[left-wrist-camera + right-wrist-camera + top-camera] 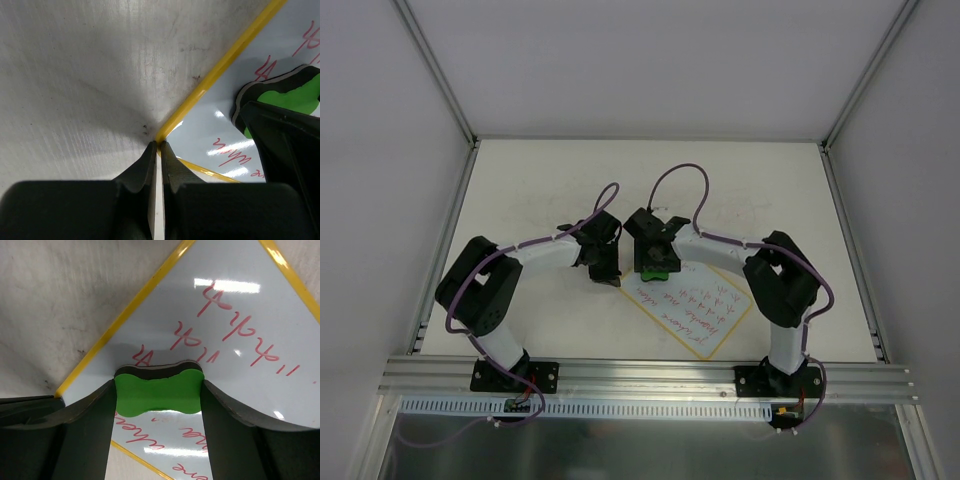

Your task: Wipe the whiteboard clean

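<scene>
Tabletop seen from above, left to right. Left gripper point(603, 268): jaws nearly closed, tips at the left corner of the whiteboard point(695, 315), right at its yellow rim. Whether they press on the corner or grip it cannot be told. Right gripper point(657, 265), just beside the left one: jaws part-way open and clamped on the waist of a green bone-shaped eraser point(157, 397). The eraser sits on the board close to the same left corner.

The whiteboard lies flat on the counter point(540, 190), turned diamond-wise, centre-right and toward the near edge. Its long axis runs from far left to near right. The red handwriting point(235, 335) covers the board right up to the eraser. Most of the unwiped surface therefore lies to the near right of the right gripper, and the wiping strokes should probably run that way. The right arm is the nearer one to the writing. The left gripper is placed to steady the corner.
</scene>
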Robot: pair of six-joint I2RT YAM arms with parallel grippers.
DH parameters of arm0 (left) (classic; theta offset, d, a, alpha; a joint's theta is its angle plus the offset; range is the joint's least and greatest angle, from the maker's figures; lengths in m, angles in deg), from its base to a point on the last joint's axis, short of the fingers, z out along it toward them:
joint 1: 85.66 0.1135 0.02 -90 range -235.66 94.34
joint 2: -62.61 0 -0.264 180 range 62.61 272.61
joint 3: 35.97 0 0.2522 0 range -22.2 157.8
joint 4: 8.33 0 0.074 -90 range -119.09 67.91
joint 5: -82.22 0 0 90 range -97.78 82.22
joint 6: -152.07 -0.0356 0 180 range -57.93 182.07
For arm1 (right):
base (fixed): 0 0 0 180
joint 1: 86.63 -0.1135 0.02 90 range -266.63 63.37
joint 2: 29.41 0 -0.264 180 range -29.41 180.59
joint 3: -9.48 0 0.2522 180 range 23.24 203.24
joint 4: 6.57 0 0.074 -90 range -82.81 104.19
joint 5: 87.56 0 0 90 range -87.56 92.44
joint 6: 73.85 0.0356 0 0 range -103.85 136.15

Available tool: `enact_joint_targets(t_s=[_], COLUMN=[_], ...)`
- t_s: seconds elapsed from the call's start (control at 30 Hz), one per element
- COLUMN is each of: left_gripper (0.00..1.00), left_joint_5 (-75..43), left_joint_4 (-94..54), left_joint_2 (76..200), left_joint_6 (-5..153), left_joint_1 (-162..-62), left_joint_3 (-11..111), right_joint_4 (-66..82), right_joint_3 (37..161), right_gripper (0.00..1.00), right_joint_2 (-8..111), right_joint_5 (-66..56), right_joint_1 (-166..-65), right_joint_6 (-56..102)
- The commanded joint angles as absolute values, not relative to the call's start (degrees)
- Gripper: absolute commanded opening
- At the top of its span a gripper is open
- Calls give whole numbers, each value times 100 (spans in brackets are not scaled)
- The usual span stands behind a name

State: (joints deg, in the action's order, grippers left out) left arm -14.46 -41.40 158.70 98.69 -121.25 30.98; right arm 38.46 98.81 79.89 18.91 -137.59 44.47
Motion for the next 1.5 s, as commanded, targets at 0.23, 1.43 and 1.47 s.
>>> enact_joint_targets(t_s=[0.23, 1.43, 1.47], left_gripper=[0, 0, 0], left_joint_5=[-936, -1007, -1007], left_joint_4=[-4749, -4741, -4732], left_joint_2=[15973, 15850, 15832], left_joint_6=[9670, 9599, 9599], left_joint_1=[-12178, -12178, -12178], left_joint_3=[2701, 2684, 2666], right_joint_4=[4305, 4543, 4534], right_joint_3=[8750, 10357, 10366], right_gripper=[33, 32, 32], right_joint_2=[7053, 8265, 8274], right_joint_5=[2292, 2265, 2265], right_joint_1=[-12355, -12460, -12451], right_joint_6=[4639, 4560, 4551])
